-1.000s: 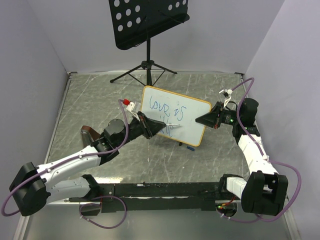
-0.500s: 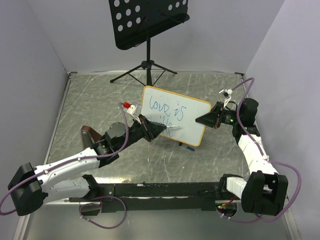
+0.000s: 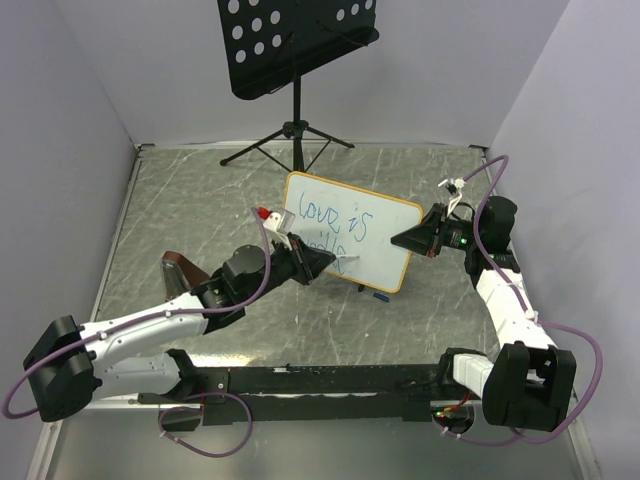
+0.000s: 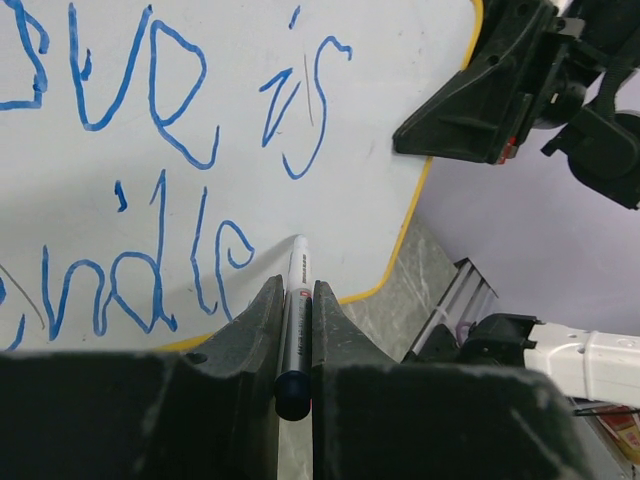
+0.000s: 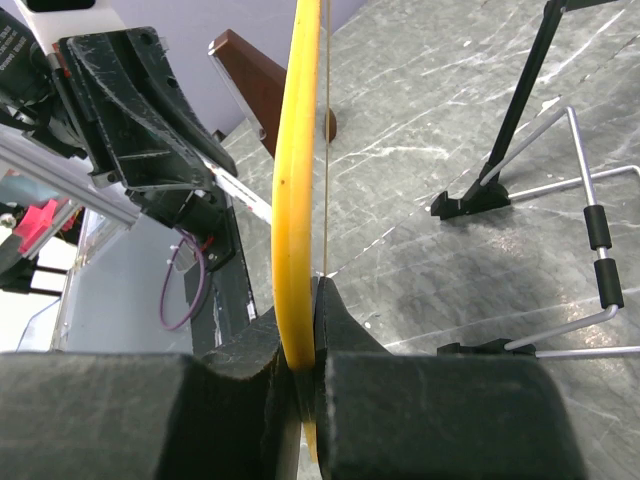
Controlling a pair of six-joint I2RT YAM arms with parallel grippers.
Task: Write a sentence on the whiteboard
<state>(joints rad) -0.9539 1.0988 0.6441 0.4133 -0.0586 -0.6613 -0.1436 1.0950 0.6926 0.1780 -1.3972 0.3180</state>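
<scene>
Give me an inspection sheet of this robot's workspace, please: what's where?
Surface: grey marbled tabletop.
Job's things: small white board with yellow frame, propped upright; blue handwriting reads "love is", with a second line begun below; white marker pen, tip at that line.
Clutter: small blue object beneath the board; brown object at left, cannot tell what.
Grippers: left gripper shut on the pen; right gripper shut on the board's right edge.
Cables: purple cables loop along both arms.
Surroundings: black perforated music stand behind; pale walls.
</scene>
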